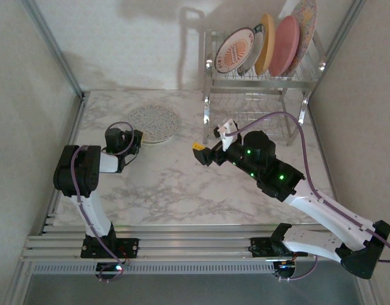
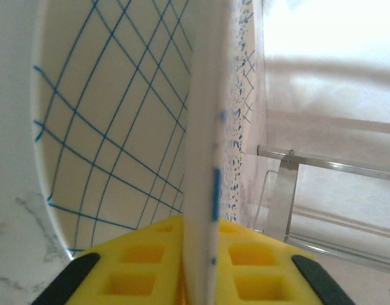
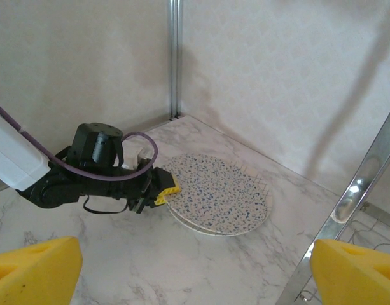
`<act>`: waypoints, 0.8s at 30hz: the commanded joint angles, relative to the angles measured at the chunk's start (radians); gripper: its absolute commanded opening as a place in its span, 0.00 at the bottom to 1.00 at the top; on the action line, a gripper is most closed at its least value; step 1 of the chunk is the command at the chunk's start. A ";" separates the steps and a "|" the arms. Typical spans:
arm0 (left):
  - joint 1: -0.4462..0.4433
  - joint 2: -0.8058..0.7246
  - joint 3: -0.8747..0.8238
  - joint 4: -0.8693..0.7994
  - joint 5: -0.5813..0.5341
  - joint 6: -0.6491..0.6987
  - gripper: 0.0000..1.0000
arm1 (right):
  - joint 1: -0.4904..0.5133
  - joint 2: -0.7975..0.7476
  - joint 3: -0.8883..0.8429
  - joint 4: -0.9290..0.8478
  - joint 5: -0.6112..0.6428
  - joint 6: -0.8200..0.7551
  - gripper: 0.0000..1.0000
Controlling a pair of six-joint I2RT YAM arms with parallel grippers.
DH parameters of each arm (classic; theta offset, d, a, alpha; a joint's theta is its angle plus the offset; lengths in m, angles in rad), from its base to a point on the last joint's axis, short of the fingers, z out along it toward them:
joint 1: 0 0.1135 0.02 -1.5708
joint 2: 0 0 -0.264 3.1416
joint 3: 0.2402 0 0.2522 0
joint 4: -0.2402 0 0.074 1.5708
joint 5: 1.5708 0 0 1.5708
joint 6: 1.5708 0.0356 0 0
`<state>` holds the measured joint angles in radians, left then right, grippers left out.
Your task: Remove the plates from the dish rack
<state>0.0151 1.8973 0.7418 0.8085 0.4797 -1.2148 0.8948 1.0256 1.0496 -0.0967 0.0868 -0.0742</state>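
Flanking the rim of a speckled plate [image 3: 214,194] flat on the table [image 1: 182,190] with left gripper [image 3: 166,192] fingers narrow, pinch or release impossible to tell; hovering with right gripper [image 1: 212,138] wide, empty, near the dish rack [image 1: 264,79], five plates [image 1: 264,44] inside. Risking a dragged plate if withdrawn before opening fully.

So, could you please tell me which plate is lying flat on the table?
The speckled plate, rim between the left fingers; a blue-lined one lies beneath it, the other plates stand on edge in the dish rack.
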 commanded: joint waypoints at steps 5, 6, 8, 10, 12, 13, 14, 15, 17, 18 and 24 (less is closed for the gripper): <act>0.008 -0.012 0.075 -0.090 0.024 0.062 0.34 | 0.009 0.007 0.036 0.019 0.030 0.011 0.93; 0.008 -0.013 0.085 -0.116 0.024 0.070 0.40 | 0.008 0.008 0.036 0.021 0.032 0.012 0.94; 0.008 -0.014 0.107 -0.164 0.024 0.084 0.47 | 0.008 0.010 0.038 0.020 0.033 0.012 0.94; 0.008 -0.019 0.131 -0.224 0.013 0.097 0.51 | 0.008 0.011 0.039 0.020 0.037 0.011 0.94; 0.008 -0.026 0.159 -0.298 0.000 0.115 0.54 | 0.008 0.013 0.040 0.018 0.040 0.011 0.94; 0.009 -0.028 0.175 -0.336 -0.008 0.124 0.56 | 0.008 0.014 0.043 0.018 0.041 0.012 0.94; 0.008 -0.032 0.188 -0.370 -0.016 0.133 0.57 | 0.008 0.014 0.041 0.020 0.042 0.013 0.94; 0.009 -0.035 0.204 -0.407 -0.024 0.144 0.58 | 0.008 0.015 0.042 0.020 0.043 0.013 0.94; 0.008 -0.036 0.232 -0.459 -0.037 0.164 0.60 | 0.007 0.016 0.042 0.019 0.049 0.016 0.94; 0.008 -0.035 0.245 -0.507 -0.044 0.173 0.60 | 0.007 0.016 0.041 0.020 0.051 0.018 0.94; 0.008 -0.027 0.301 -0.627 -0.083 0.208 0.63 | 0.006 0.020 0.045 0.021 0.052 0.019 0.95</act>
<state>0.0151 1.8969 1.0023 0.2802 0.4332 -1.0496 0.8948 1.0439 1.0607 -0.0967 0.1135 -0.0635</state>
